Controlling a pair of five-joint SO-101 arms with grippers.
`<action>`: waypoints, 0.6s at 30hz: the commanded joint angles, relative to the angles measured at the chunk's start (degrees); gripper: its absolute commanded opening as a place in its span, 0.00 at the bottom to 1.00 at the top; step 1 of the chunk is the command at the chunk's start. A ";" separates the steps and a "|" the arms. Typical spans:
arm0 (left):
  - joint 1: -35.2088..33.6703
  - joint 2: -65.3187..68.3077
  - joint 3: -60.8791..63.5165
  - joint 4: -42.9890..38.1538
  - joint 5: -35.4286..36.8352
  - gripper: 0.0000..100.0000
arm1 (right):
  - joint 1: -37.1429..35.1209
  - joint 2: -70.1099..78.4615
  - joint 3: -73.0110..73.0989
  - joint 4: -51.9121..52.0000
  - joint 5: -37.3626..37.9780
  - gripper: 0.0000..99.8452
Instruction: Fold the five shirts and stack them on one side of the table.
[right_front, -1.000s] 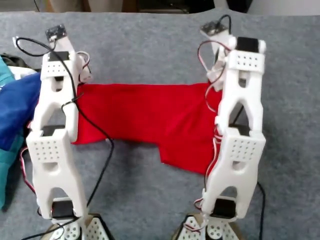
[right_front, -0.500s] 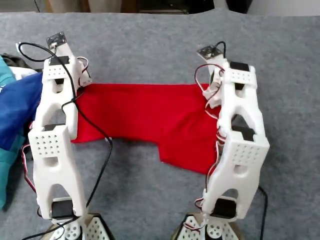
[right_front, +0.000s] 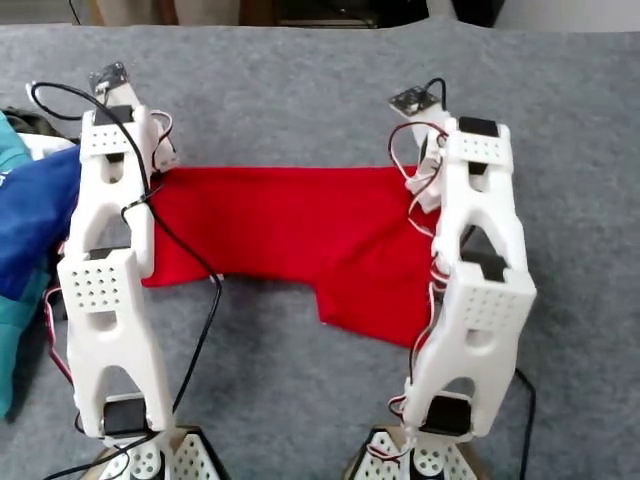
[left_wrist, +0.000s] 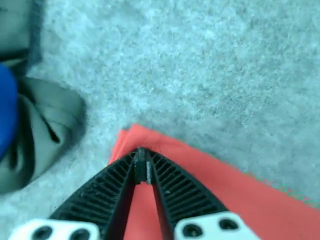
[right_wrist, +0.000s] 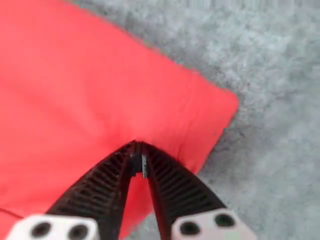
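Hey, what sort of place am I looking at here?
Most likely a robotics lab bench: a white left arm and right arm mounted side by side at a grey cloth-covered table, with a red shirt folded in half between them.

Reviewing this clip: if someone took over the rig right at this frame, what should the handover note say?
The left gripper has its jaws shut, tips at the far corner of the red shirt. The right gripper has its jaws shut, tips on the shirt near its other far corner. Whether either pinches cloth cannot be told.
The red shirt lies folded in half on the table between the arms.
The blue and teal clothes are heaped at the table edge beside the left arm.
Done: red shirt folded in half once.
Left: finish folding the red shirt, then the others, and stack them.
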 joint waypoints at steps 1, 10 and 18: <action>2.46 -7.16 -9.05 7.82 -0.44 0.02 | -1.54 -11.12 2.77 0.18 0.53 0.00; 0.62 -9.19 -17.23 26.55 -12.92 0.02 | -2.86 -35.03 19.47 2.81 6.86 0.00; -3.25 -18.33 -5.19 27.08 -15.47 0.02 | -2.95 -58.24 46.64 0.79 17.93 0.01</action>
